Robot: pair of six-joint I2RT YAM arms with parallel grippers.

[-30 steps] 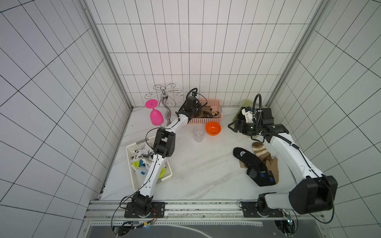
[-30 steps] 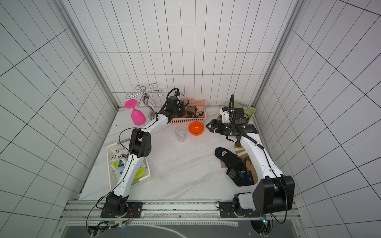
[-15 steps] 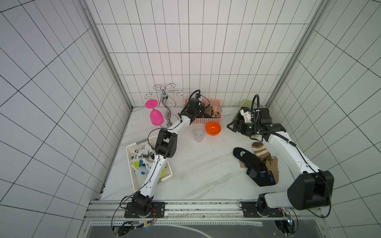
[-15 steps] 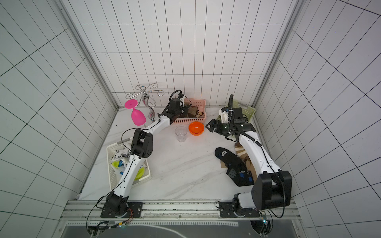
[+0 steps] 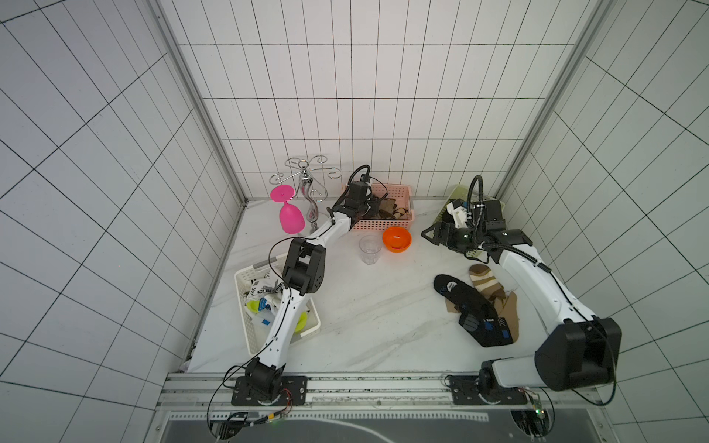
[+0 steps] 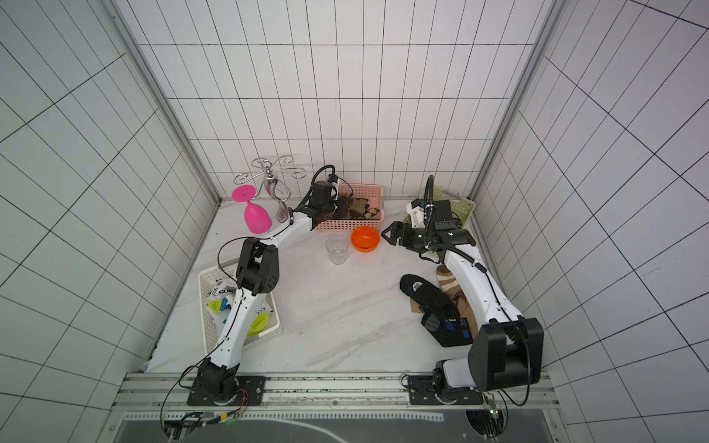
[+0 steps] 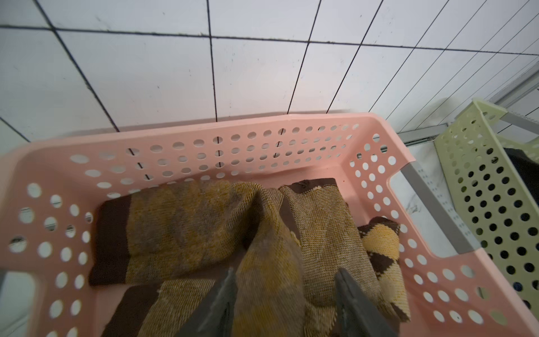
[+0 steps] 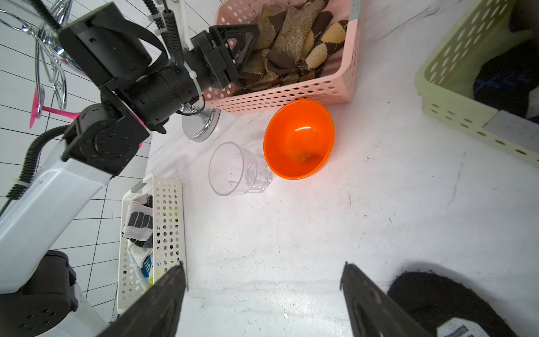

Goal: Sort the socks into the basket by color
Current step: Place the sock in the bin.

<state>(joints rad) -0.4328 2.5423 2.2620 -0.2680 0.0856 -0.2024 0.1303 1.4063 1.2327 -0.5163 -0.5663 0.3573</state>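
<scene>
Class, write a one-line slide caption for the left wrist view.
Open left hand above brown-and-tan knitted socks in a pink perforated plastic basket, a pale green perforated basket beside it.

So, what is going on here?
The robot sorts socks by colour. The left gripper is over the pink basket, fingers apart around a brown sock resting on other brown ones. The right gripper hovers open above the table near the orange bowl. Black and brown socks lie on the table beside the right arm; white socks are in the white basket.
</scene>
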